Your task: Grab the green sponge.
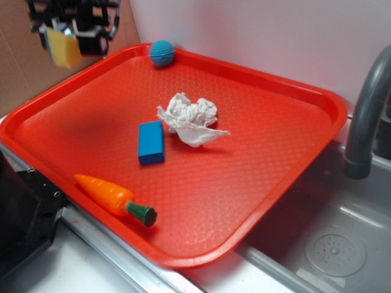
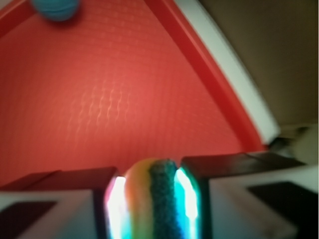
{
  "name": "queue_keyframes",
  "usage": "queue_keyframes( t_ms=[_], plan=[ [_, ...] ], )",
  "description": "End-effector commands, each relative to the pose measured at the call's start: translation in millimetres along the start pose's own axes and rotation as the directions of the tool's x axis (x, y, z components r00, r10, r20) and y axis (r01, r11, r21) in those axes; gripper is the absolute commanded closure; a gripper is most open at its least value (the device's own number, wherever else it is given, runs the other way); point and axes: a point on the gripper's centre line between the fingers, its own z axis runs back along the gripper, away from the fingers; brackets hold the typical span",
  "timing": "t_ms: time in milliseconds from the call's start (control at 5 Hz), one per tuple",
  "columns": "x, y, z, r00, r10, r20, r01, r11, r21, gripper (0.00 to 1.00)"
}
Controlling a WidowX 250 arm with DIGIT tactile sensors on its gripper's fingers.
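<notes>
Sponge position: the green sponge point(image 1: 63, 47) is hanging in the air above the far left corner of the red tray point(image 1: 293, 177), clear of the tray floor, with its yellow foam facing the exterior camera.
Fingers: the gripper point(image 1: 68, 38) is pinching the sponge; in the wrist view the two fingers point(image 2: 227, 167) are pressing in on either side of it, yellow foam to the left and the dark green scouring layer point(image 2: 164, 199) to the right.
Task progress: judging by the lift, the grab itself is looking done.
Slip risk: soft foam is giving under the squeeze, so a loosening hold or a sharp swing could be letting the sponge slide out and drop onto the tray or over its rim toward the worktop.
Grip depth: how deep the sponge is sitting between the fingers is not showing clearly, since the wrist view is blurred.
Collision risk: a low return path could be knocking the teal ball point(image 1: 162, 53), which is resting against the far rim and would roll easily.
Count, sponges: one.
Count, balls: one.
Count, blue blocks: one, the blue block point(image 1: 151, 141) lying mid-tray.
Count, crumpled paper: one wad point(image 1: 190, 118), just beside the block.
Count, toy carrots: one, the carrot point(image 1: 113, 198) lying near the front rim.
Count, trays: one.
Count, faucets: one grey faucet point(image 1: 366, 110) standing over the sink point(image 1: 342, 244) at right.
</notes>
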Motion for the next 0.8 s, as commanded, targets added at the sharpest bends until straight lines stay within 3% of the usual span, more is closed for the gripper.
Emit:
queue_keyframes(
  t_ms=[0, 200, 400, 600],
  plan=[
    [-9, -25, 42, 0.888, -0.456, 0.062, 0.457, 0.889, -0.006, 1.00],
    [-14, -50, 44, 0.778, -0.619, 0.110, 0.624, 0.781, -0.024, 1.00],
    [-18, -55, 46, 0.761, -0.638, 0.120, 0.645, 0.763, -0.035, 1.00],
    [-15, -46, 43, 0.796, -0.594, 0.116, 0.603, 0.793, -0.083, 1.00]
  ],
)
